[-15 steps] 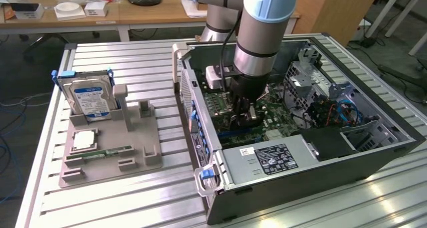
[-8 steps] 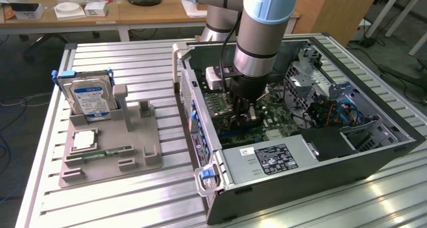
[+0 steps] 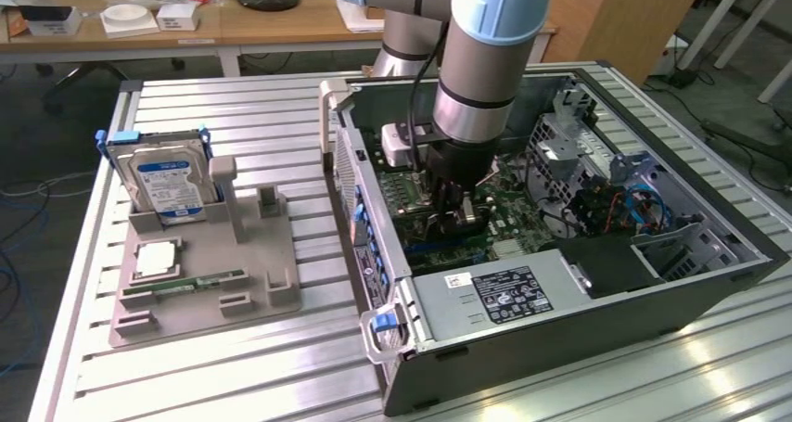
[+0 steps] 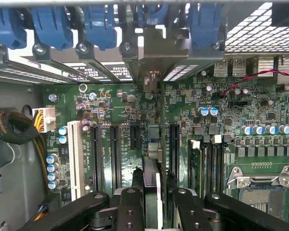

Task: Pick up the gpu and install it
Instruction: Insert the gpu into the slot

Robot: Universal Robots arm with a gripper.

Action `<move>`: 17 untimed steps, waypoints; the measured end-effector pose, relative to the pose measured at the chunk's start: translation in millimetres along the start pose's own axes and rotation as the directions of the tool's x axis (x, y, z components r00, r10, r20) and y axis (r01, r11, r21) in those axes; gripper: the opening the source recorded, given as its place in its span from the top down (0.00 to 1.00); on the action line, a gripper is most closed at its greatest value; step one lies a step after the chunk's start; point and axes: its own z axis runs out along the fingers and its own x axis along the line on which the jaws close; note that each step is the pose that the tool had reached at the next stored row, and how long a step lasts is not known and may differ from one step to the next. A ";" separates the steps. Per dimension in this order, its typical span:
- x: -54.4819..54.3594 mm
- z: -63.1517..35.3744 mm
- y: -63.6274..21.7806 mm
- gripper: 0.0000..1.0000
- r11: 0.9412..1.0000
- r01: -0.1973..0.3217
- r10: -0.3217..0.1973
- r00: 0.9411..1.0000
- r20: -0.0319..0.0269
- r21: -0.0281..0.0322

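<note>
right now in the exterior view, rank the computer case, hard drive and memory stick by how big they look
1. computer case, by far the largest
2. hard drive, standing upright in the holder
3. memory stick, a thin strip, smallest

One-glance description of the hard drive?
On the slatted metal table, find the grey fixture plate on the exterior view's left of the open PC case. The hard drive stands upright at its far end: silver, blue label, unlike the flat memory stick.

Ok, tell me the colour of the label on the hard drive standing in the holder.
Blue and white; the hard drive label shows best in the exterior view.
</note>
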 end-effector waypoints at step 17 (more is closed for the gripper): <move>-0.8 3.0 0.5 0.72 1.000 0.000 0.000 1.000 0.000 0.000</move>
